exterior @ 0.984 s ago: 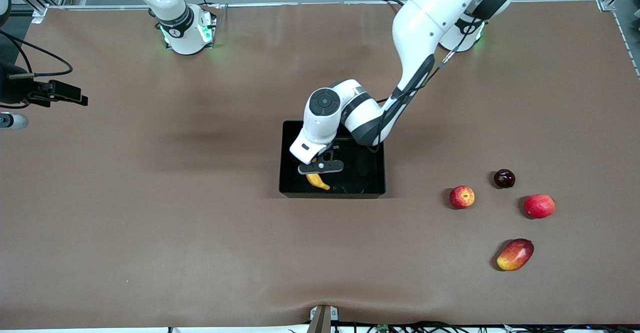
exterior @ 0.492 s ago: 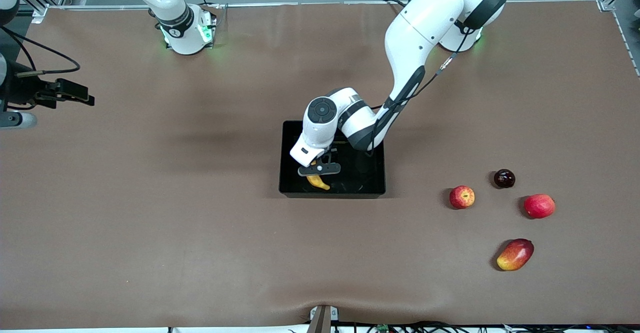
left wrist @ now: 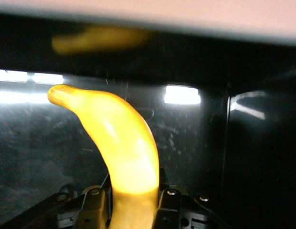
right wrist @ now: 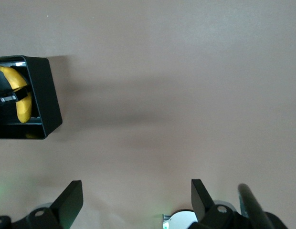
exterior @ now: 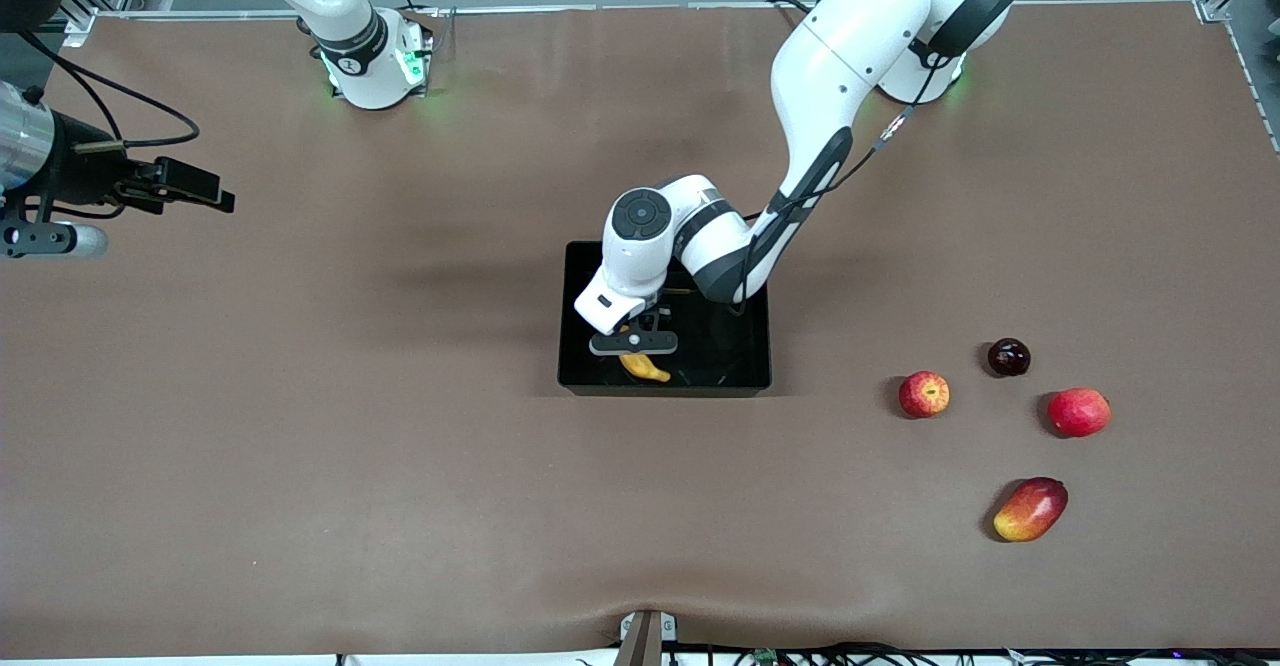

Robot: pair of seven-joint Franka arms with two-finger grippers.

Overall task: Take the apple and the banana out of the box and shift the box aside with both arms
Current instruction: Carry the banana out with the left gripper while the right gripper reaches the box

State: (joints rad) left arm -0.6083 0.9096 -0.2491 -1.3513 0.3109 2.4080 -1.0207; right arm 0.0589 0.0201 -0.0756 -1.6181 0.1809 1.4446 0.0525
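Note:
The black box (exterior: 742,351) sits mid-table. My left gripper (exterior: 634,344) is down inside it, shut on the yellow banana (exterior: 648,369). In the left wrist view the banana (left wrist: 120,143) sticks out from between the fingers (left wrist: 94,211) toward the glossy box wall (left wrist: 262,157). The small red apple with yellow streaks (exterior: 923,394) lies on the table toward the left arm's end. My right gripper (exterior: 175,190) is open and empty, held high over the right arm's end of the table. The right wrist view shows its open gripper (right wrist: 137,198), the box (right wrist: 48,102) and the banana (right wrist: 20,98).
Near the streaked apple lie a dark round fruit (exterior: 1009,357), a plain red apple (exterior: 1079,412) and a red-yellow mango (exterior: 1030,509). The brown table (exterior: 400,466) is bare around the box. The right arm's base (exterior: 372,66) stands at the table's back edge.
My left gripper has sunk lower into the box with the banana. My right gripper has moved inward over the table.

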